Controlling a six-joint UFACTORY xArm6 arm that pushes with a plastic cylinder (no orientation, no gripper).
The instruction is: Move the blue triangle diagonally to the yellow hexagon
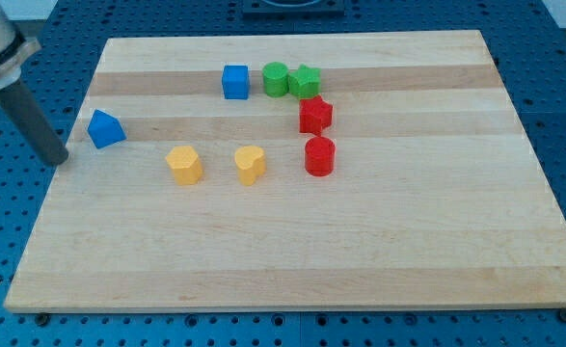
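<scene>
The blue triangle (105,128) lies near the board's left edge. The yellow hexagon (183,164) sits to its lower right, with a gap between them. My tip (58,159) rests at the left edge of the board, just left of and slightly below the blue triangle, not touching it. The dark rod rises from the tip toward the view's top left.
A yellow heart (251,164) sits right of the hexagon. A red cylinder (319,155) and red star (314,115) stand further right. A blue cube (234,82), green cylinder (276,79) and green star (305,81) line the top. The wooden board (292,251) lies on a blue table.
</scene>
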